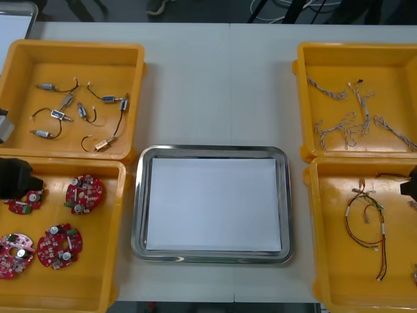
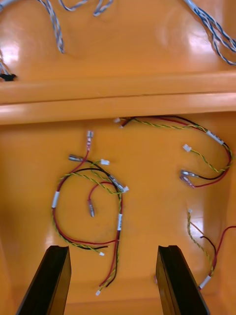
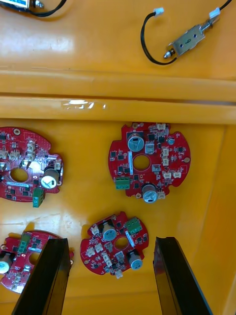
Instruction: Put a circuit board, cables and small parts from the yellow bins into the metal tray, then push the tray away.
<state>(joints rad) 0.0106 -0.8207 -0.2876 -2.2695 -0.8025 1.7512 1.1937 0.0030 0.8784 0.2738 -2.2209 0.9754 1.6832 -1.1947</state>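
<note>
My left gripper [image 3: 110, 241] is open above the near left yellow bin [image 1: 111, 261], and its body shows at the table's left edge [image 1: 16, 177]. A small round red circuit board [image 3: 114, 243] lies below, between the fingers. Another board [image 3: 149, 160] lies just beyond, and two more [image 3: 27, 165] [image 3: 19, 258] lie off to one side. My right gripper [image 2: 112, 248] is open over the near right bin [image 1: 326, 261], above a looped red and yellow cable [image 2: 88, 206]. The metal tray [image 1: 140, 195], white inside, holds nothing.
The far left bin [image 1: 19, 59] holds several small metal parts [image 1: 107, 99] with black leads. The far right bin [image 1: 313, 137] holds twisted blue and white cables [image 1: 345, 124]. More red and yellow cables [image 2: 206, 157] lie in the near right bin.
</note>
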